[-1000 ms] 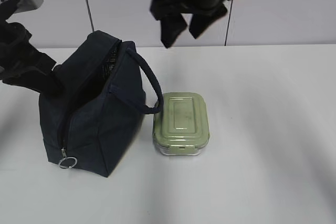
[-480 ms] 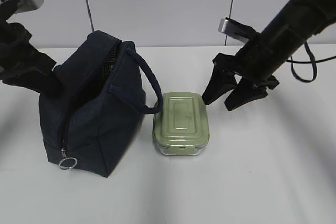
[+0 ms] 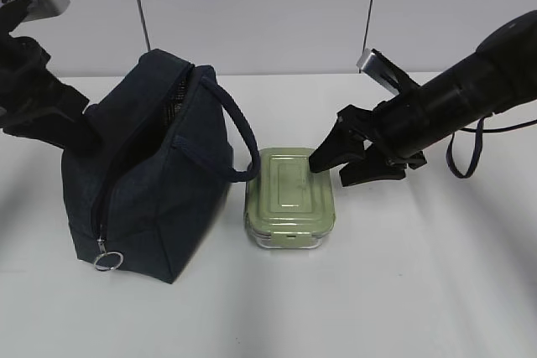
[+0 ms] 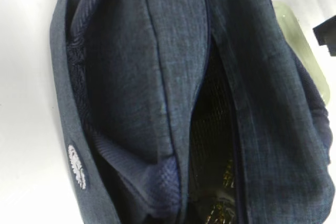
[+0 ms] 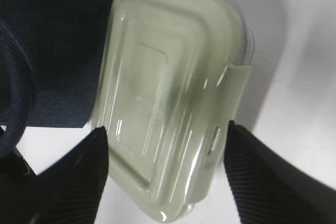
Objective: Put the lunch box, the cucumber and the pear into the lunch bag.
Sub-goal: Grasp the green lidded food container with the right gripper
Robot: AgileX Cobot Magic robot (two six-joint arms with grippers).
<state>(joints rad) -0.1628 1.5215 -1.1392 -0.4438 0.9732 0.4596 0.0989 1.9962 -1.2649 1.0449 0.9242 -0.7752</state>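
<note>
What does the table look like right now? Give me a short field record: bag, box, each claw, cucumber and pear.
bag: lunch bag upright on the table, zipper open along the top
box: lunch box on the table just right of the bag, lid on
left claw: shut, at the bag's far left side; whether it pinches the fabric cannot be told
right claw: right claw open, fingers either side of the box's far end, not closed on it
cucumber: not in view
pear: not in view

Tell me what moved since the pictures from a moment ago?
The right gripper swung down from high above the table to the lunch box, its open jaws now either side of the lid's end, nothing gripped yet. The left gripper, lunch bag and lunch box stayed put.
</note>
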